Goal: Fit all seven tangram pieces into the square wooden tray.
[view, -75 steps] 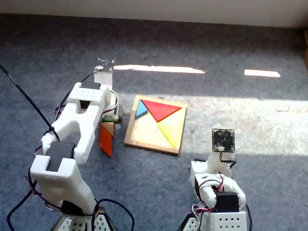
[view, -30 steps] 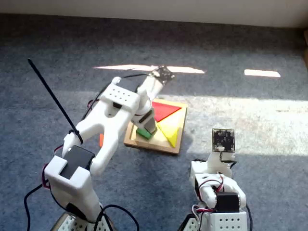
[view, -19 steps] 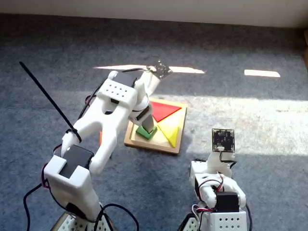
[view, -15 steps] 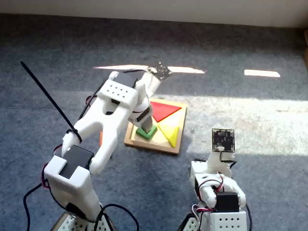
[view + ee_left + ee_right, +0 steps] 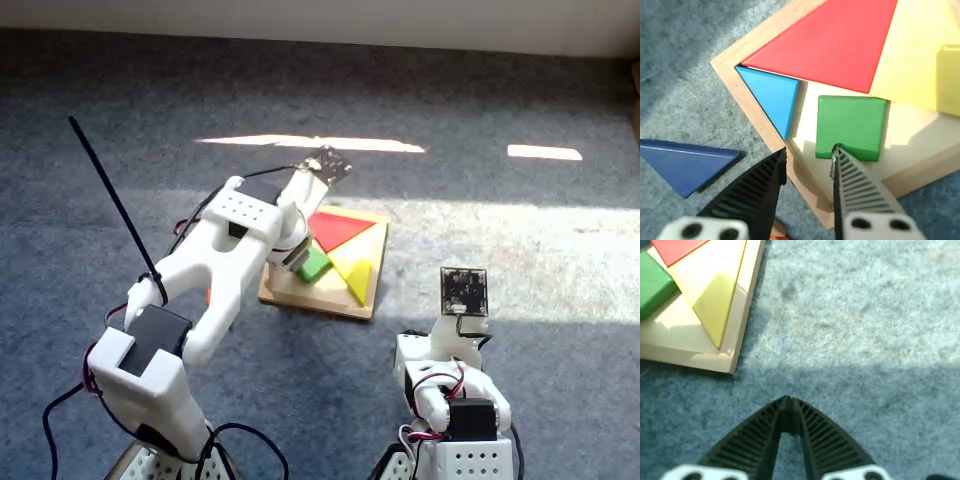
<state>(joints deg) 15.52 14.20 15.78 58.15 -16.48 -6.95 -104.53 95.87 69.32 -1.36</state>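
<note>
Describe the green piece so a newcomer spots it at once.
On the grey carpet lies a square wooden tray. Inside it, beside the red triangle, yellow triangle and light-blue triangle, sits the green piece. It is the only square among them.

The square wooden tray [image 5: 742, 100] lies on grey carpet [image 5: 865, 315]. In it, a small light-blue triangle [image 5: 772, 97] and a green square block [image 5: 852, 125] sit side by side, just beside one edge of a large red triangle [image 5: 840, 40]. A yellow triangle [image 5: 920, 65] lies along another edge. A dark-blue triangle [image 5: 685, 162] lies outside the tray, near the light-blue piece's corner.
</note>
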